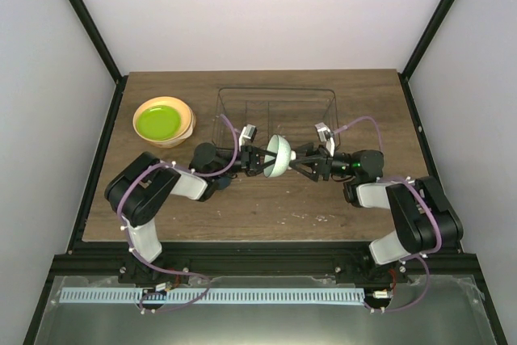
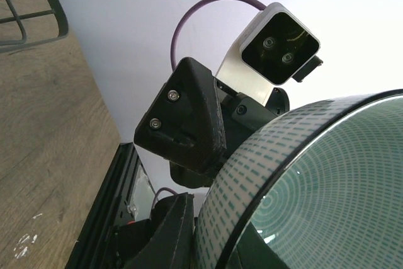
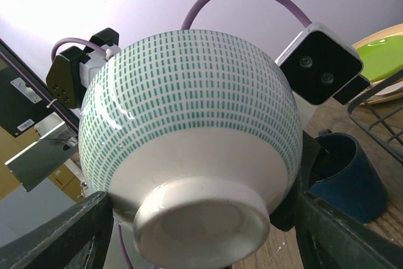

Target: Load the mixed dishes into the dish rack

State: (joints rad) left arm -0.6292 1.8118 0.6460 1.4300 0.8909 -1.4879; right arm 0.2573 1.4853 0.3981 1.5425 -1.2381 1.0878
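Note:
The pale mint bowl [image 1: 279, 156], with green dashes, hangs on edge above the table just in front of the dish rack [image 1: 275, 90]. My left gripper [image 1: 260, 159] is shut on its rim, one finger [image 2: 160, 231] outside and one inside the bowl [image 2: 327, 193]. My right gripper [image 1: 300, 161] is open, and its fingers [image 3: 60, 237] straddle the bowl's foot [image 3: 201, 218] from the other side. The lime-green plate [image 1: 158, 122] lies on the peach-orange plate [image 1: 142, 111] at the back left. The dark blue mug [image 3: 343, 177] stands on the table to the left of the bowl. The cream plate is not clearly visible.
The wire rack has nothing in it and stands at the back middle of the wooden table [image 1: 266, 208]. A black frame [image 1: 97, 167] edges the table. The plate stack is left of the rack. Both arms meet at the middle of the table.

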